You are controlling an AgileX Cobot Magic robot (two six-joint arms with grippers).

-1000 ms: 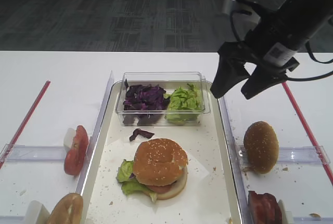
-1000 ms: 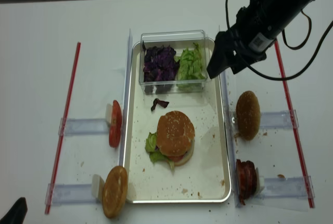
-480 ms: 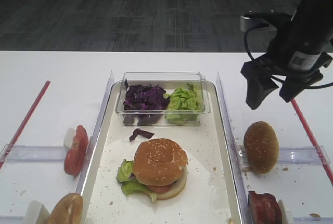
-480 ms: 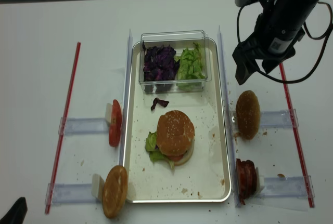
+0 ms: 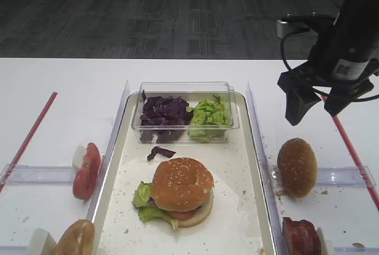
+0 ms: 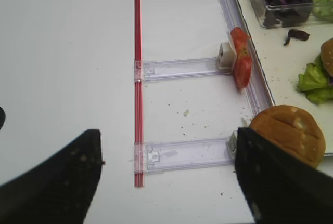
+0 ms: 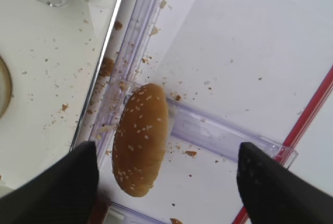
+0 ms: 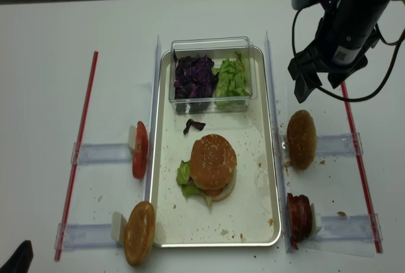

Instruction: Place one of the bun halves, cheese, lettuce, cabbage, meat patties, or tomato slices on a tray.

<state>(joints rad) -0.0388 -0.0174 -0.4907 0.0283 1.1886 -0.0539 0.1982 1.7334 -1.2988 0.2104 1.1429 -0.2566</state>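
right hand (image 5: pixel 313 106) hanging wide open and empty above the sesame bun top (image 5: pixel 296 167), bun standing on edge on the bench at 3 o'clock of the tray (image 5: pixel 259 166), left hand (image 6: pixel 166 182) looks spread open too, built burger (image 5: pixel 182 190) mid-tray

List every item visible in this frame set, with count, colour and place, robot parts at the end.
tray: one, silver rim, table centre.
assembled burger: one, sesame bun over lettuce, on the tray.
clear tub: one, at the tray's far end, holding purple cabbage and green lettuce.
cabbage scrap: one, purple, on the tray floor.
sesame bun top: one, golden-brown, right of the tray.
meat patties: dark reddish-brown, near right.
tomato slices: red, left of the tray.
glossy bun: one, near left.
right gripper: open, above the sesame bun top.
left gripper: open, empty.
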